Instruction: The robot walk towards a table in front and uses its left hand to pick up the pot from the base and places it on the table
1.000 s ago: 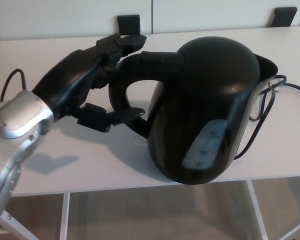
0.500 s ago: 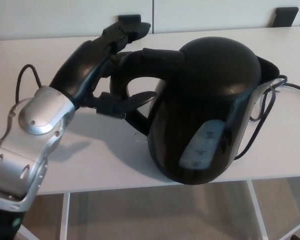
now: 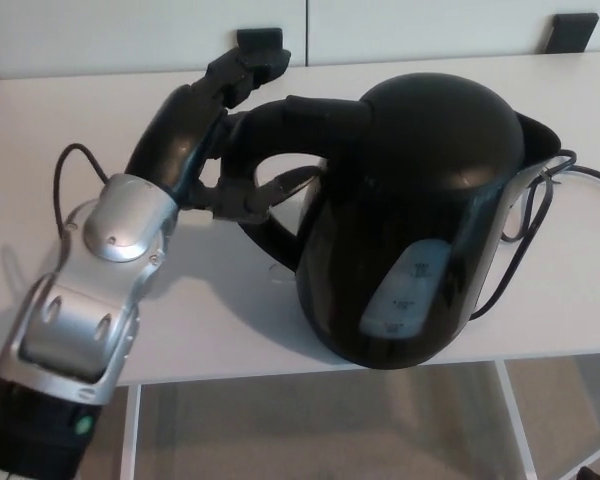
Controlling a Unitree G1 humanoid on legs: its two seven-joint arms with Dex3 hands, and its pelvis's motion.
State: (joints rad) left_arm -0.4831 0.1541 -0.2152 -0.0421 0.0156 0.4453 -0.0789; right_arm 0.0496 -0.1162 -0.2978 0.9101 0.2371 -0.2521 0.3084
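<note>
Spread wide, the fingers (image 3: 246,68) of the left hand (image 3: 195,135) straddle the handle (image 3: 310,112) of the black pot (image 3: 420,210), thumb inside the loop but not yet clamped, so the reach looks done, while gripping, lifting it off its hidden base and setting it on the white counter (image 3: 210,310) remain.

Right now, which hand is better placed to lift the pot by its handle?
Left. The left hand is at the handle of the pot, fingers spread above it and thumb inside the loop, so it likely only needs to close. The right hand is barely in view, at the lower right edge.
</note>
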